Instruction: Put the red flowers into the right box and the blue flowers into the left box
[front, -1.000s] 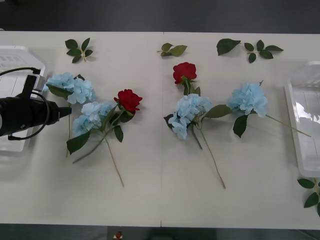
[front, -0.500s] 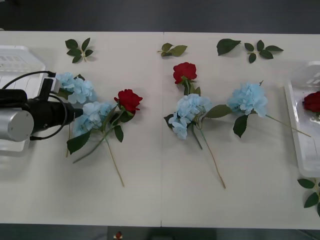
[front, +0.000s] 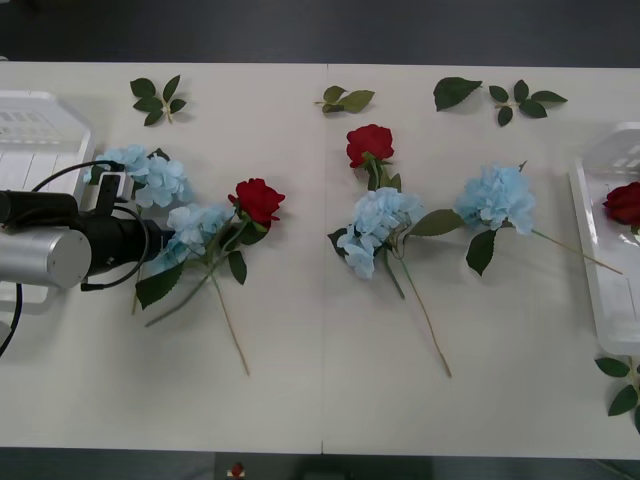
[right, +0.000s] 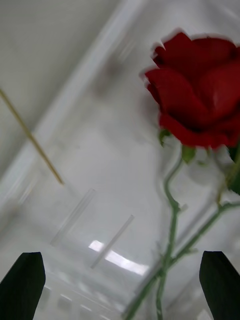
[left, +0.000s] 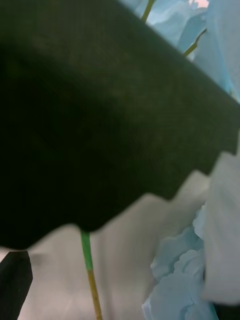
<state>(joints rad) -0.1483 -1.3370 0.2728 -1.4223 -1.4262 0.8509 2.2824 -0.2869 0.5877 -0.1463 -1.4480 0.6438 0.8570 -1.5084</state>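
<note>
A: Front view. The left gripper (front: 160, 243) is low over the table (front: 320, 400), pushed in among the blue flowers (front: 195, 222) on the left; my guess is it lines up on a stem there. Whether its claw is open or closed I cannot tell, since the arm's body hides the tips.

B: Boxes?

A: The left box (front: 40, 125) sits at the left edge, partly behind the arm; what shows of it holds no flower. The right box (front: 600, 270) at the right edge holds one of the red flowers (front: 625, 203). Two more red roses lie on the table, one near the left blue clusters (front: 258, 200), one mid-table (front: 369, 144); two blue clusters lie right of centre.

B: Right wrist view?

A: The right gripper (right: 120, 285) hangs over the tray with its black fingers (right: 22, 282) spread wide at the two corners, holding nothing. The rose lies on the ribbed bottom between them but farther off, stem running toward the camera. Reads as a flower let go.

B: Left wrist view?

A: A dark leaf (left: 100, 125) sits close against the lens, a green stem (left: 89, 270) and blue petals beneath. One fingertip (left: 14, 282) shows at a corner; grip state not readable.
</note>
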